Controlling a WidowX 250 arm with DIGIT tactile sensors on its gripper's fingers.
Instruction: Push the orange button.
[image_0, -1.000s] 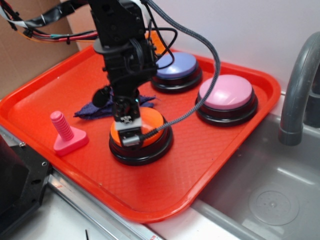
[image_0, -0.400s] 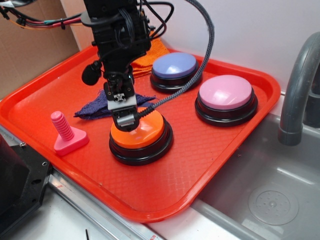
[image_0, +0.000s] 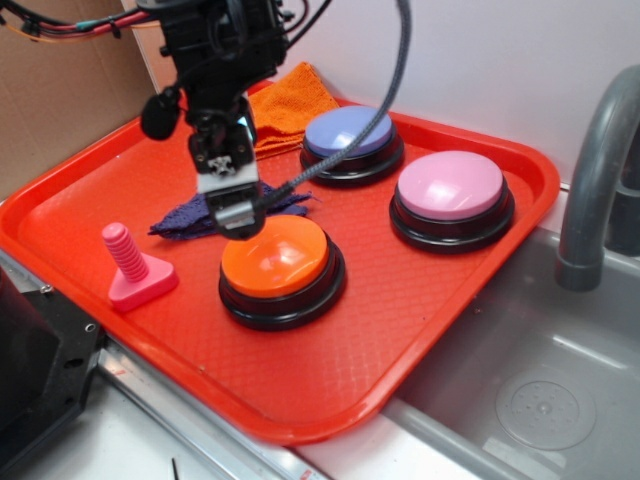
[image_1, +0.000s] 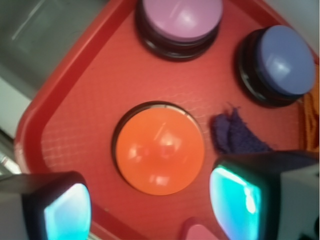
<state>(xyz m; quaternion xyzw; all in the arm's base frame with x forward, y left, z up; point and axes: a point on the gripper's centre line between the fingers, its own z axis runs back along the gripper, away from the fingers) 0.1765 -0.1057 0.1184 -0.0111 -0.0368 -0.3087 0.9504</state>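
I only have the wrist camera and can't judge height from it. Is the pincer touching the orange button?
Observer: No. In the exterior view the pincer hangs just above the orange button, near the dome's back-left edge and apparently clear of it.
Operator: There's a pink sliver at the bottom of my picture. What is it?
Observer: A pink threaded peg, standing upright on its flat base on the tray, to the left of the button.
Operator: Anything beyond the tray?
Observer: A grey faucet over a sink, just to the right of the tray.
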